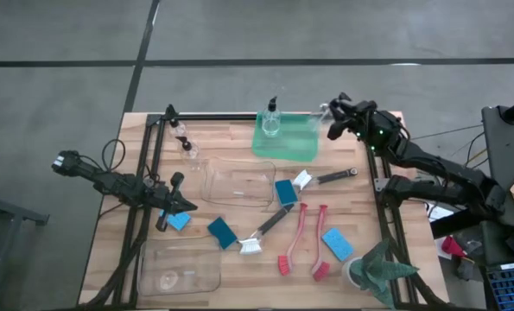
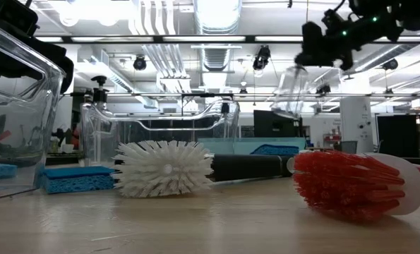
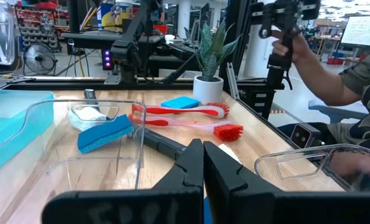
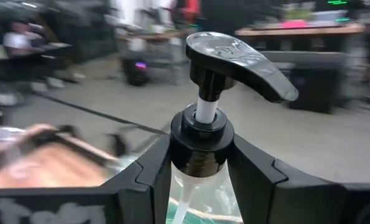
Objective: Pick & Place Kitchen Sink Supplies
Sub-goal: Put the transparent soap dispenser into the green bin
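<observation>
My right gripper [image 1: 333,123] grips a clear pump bottle [image 1: 321,117] with a black top, held in the air over the far right corner of the green tray [image 1: 295,145]. A second pump bottle [image 1: 271,121] stands in that tray. Two more [image 1: 184,140] stand near the far left corner. My left gripper [image 1: 184,207] is shut and hovers well above a blue sponge [image 1: 179,222] that lies flat on the table. Other blue sponges [image 1: 284,192] [image 1: 222,231] [image 1: 336,244], two black brushes with white bristles [image 1: 324,179] [image 1: 263,231] and two red brushes [image 1: 304,244] lie mid-table. My right gripper pinches the pump bottle between its two fingers [image 4: 153,171] at the neck [image 4: 200,155], on the black collar just below the pump head. The bottle is lifted clear of the table and tray, and its clear body [image 2: 291,92] hangs tilted below the gripper [image 2: 330,42].
One clear bin [image 1: 237,183] sits mid-table and another [image 1: 179,269] at the near left corner. A potted plant [image 1: 377,272] stands at the near right corner. A black frame lines the table's far and side edges. A person's arm [image 3: 324,74] shows beyond the table's near side.
</observation>
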